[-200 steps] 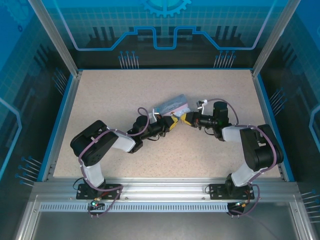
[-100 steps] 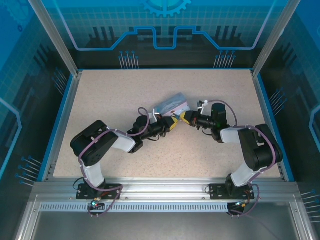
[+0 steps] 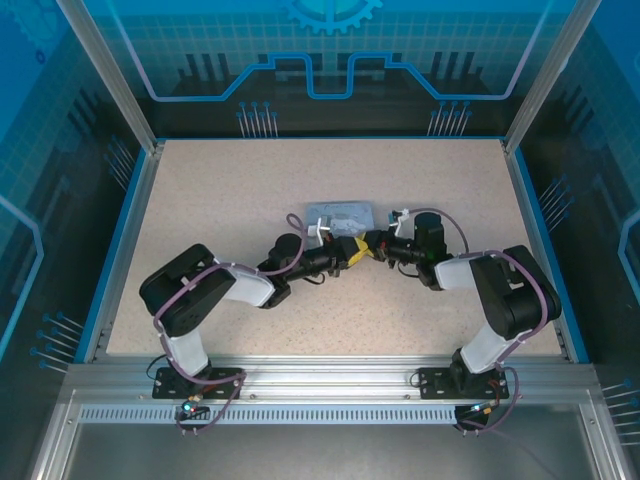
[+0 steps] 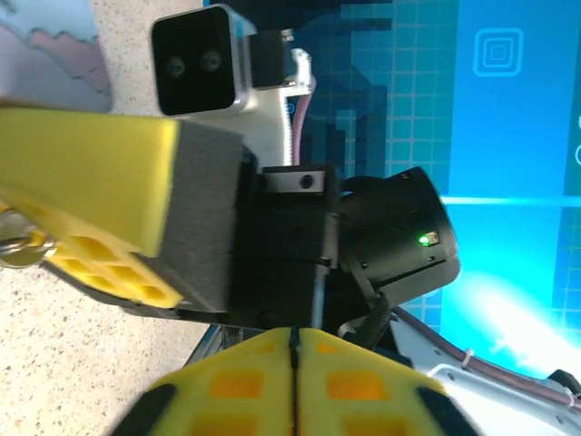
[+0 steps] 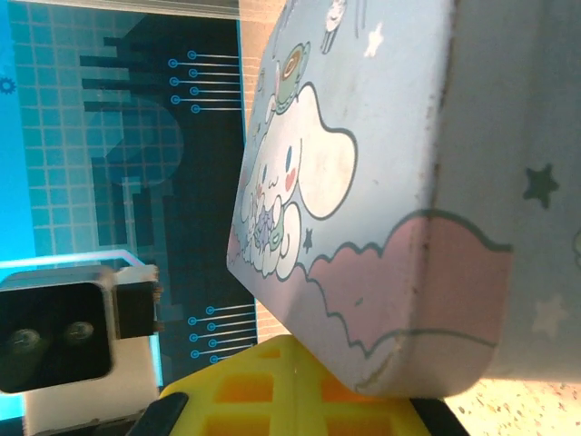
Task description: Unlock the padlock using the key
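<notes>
At the bottom, the left gripper (image 4: 292,386) shows two yellow fingers (image 4: 363,386) pressed together, with just a thin dark line between them. Right in front is the right gripper (image 4: 38,238) - big, black and yellow, pointing to the left. Its two fingers pinch a small shiny key (image 4: 11,245), which the left edge cuts off. A white camera (image 4: 198,59) with two round eyes sits on top, and a green light (image 4: 424,240) glows on the black arm. The tin (image 4: 50,41) lies in the top left corner on the speckled bench (image 4: 82,363) - a blue wall (image 4: 517,136) is behind.
</notes>
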Tool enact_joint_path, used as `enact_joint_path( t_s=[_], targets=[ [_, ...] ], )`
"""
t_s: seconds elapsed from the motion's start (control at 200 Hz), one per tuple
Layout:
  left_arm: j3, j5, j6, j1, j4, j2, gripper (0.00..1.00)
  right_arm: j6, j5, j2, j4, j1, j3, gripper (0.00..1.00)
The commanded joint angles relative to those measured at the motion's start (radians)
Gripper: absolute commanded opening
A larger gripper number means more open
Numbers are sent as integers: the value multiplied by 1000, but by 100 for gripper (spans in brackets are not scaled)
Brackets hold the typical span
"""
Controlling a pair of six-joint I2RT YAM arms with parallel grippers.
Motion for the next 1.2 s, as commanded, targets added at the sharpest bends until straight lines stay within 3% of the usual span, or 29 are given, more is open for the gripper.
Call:
enact_joint_path(
  t_s=[0.0, 0.09, 0.285, 0.445, 0.655, 1.131, 1.196],
  targets=[
    [-12, 5, 47, 7, -17, -68, 38, -21, 8, -7, -13, 5, -8, 0],
    [-28, -2, 71, 13, -53, -107, 54, -42, 11, 1, -29, 5, -16, 0],
    [-102, -73, 110, 19, -196, -188, 64, -64, 19, 36, -13, 16, -56, 0],
    [-158, -149, 106, 11, -347, -212, 64, -84, 33, 67, 2, 26, -88, 0],
    [-209, -247, 110, -34, -410, -203, 64, -81, 41, 136, 53, 34, -107, 0],
    [-218, -291, 145, -42, -164, 24, 62, -110, 43, 138, 12, 39, -87, 0],
    [-217, -292, 163, -42, -178, 28, 62, -154, 58, 99, -57, 38, -87, 8]
  ],
)
